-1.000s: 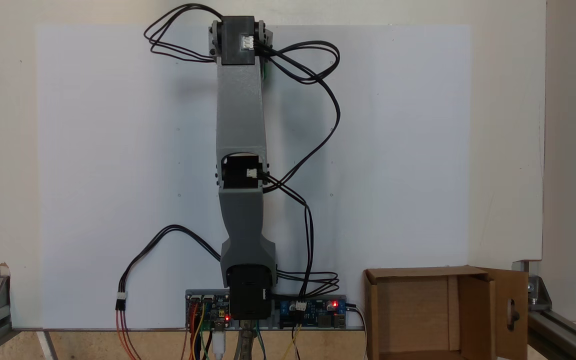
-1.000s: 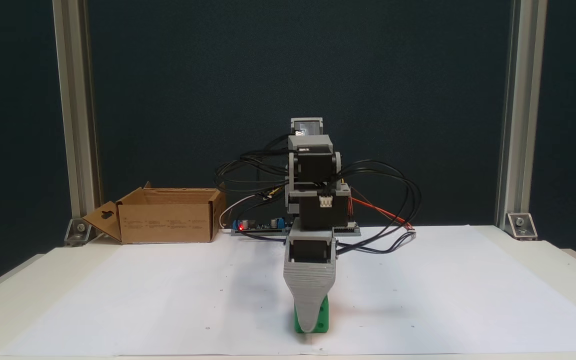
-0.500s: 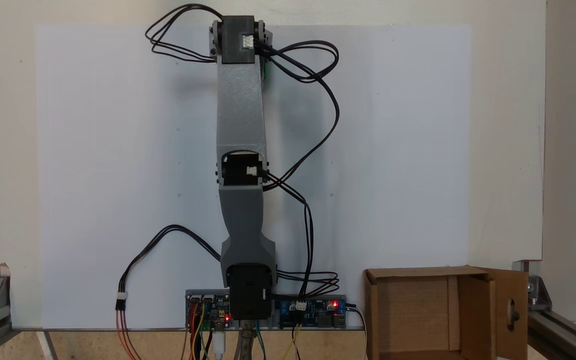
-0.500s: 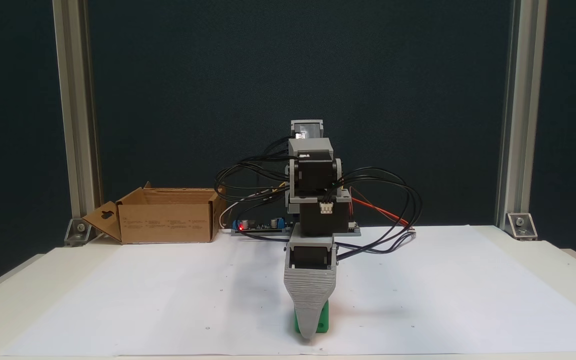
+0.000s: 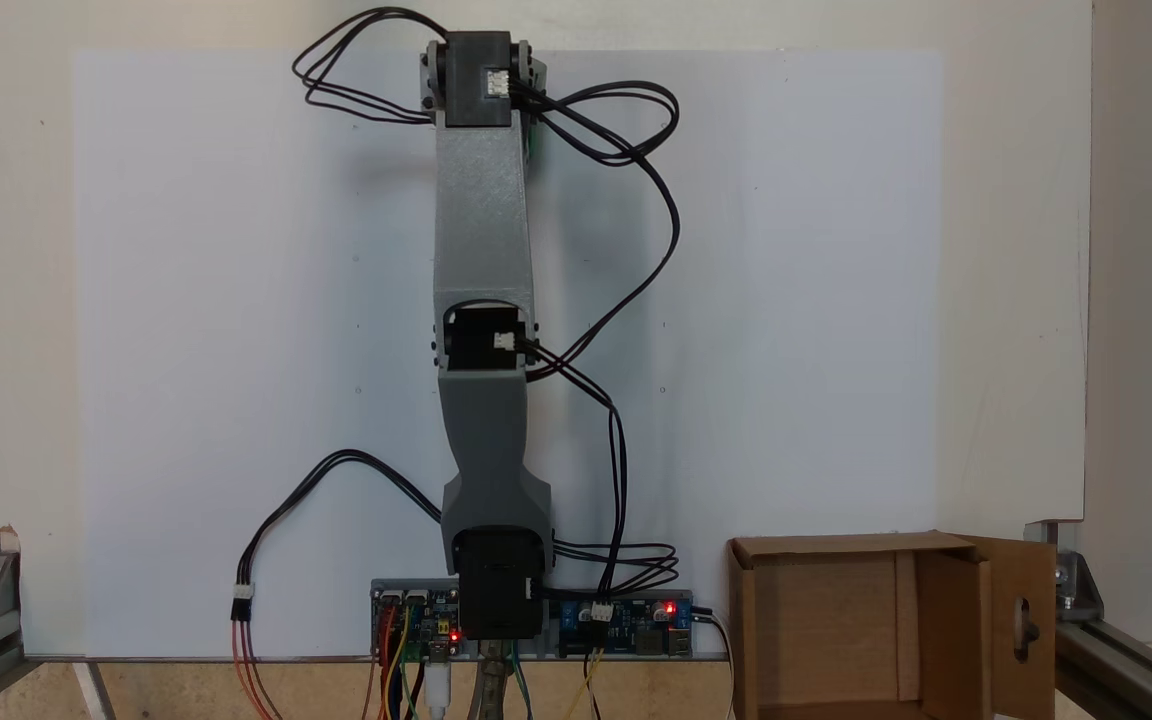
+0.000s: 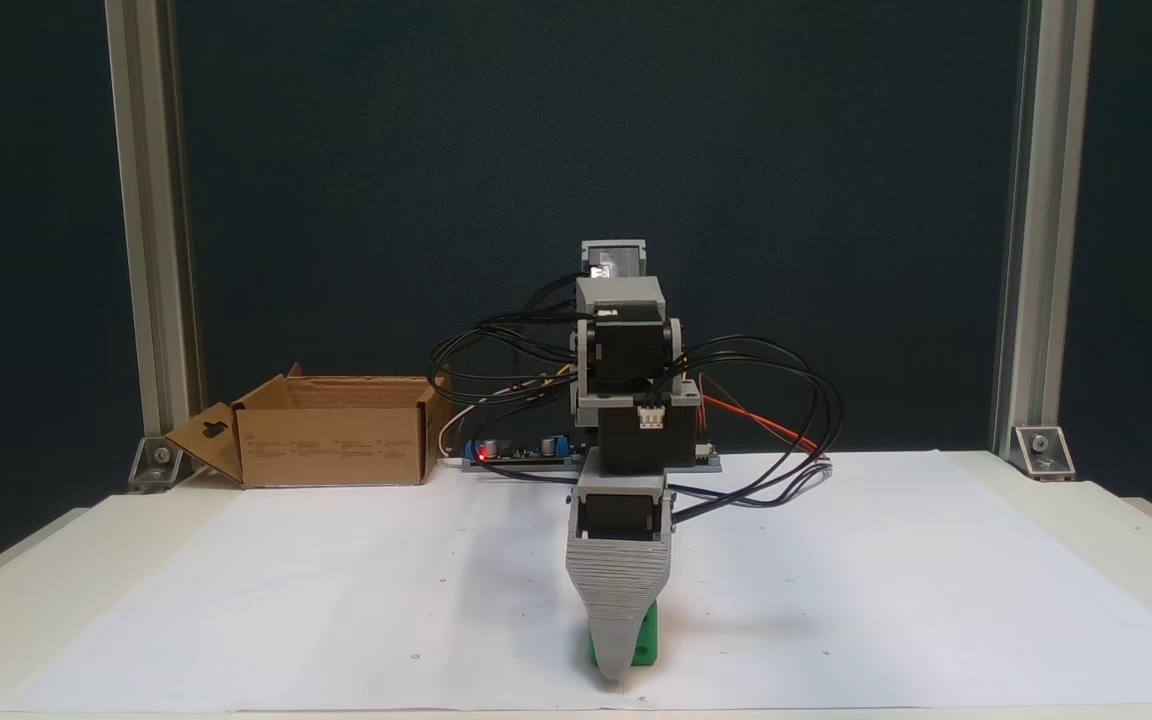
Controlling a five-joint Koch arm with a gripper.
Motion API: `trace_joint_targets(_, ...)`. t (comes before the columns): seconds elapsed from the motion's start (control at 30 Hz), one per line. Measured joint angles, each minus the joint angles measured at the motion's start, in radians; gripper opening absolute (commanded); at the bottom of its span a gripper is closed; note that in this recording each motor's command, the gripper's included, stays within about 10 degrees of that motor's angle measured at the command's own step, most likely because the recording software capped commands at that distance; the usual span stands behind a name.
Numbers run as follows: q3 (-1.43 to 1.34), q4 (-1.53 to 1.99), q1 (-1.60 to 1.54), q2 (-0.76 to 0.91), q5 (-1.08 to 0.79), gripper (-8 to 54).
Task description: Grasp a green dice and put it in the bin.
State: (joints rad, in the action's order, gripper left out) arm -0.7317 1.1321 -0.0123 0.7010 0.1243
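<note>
The green dice (image 6: 645, 639) sits on the white paper near the table's front edge, mostly hidden behind the grey jaw. In a fixed view from above, a thin green sliver (image 5: 531, 140) of it peeks out beside the arm's far end. The gripper (image 6: 620, 666) points straight down with its tip at the paper, right in front of the dice. Its two jaws line up one behind the other, so the gap between them is hidden. The bin (image 6: 336, 440), a brown cardboard box with a keyhole-cut flap, stands empty beside the arm's base (image 5: 951, 620).
Black cables (image 5: 636, 180) loop out from the arm's sides. A circuit board with red lights (image 5: 626, 618) lies at the base. Aluminium frame posts (image 6: 1031, 250) stand at the table's corners. White paper (image 5: 236, 300) covers the table around the arm.
The gripper has sunk a little lower over the dice, so less green shows behind the front jaw. The arm's upper joints dipped slightly. The bin has not moved.
</note>
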Motion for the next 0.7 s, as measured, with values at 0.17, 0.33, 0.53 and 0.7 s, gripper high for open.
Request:
trace_joint_targets(0.17,0.0,-0.002,0.003,0.0,0.0,42.1)
trace_joint_targets(0.33,0.0,-0.006,0.005,0.0,0.0,41.0)
trace_joint_targets(0.53,0.0,-0.006,0.006,0.0,0.0,35.3)
trace_joint_targets(0.7,0.0,-0.006,0.008,0.0,0.0,34.7)
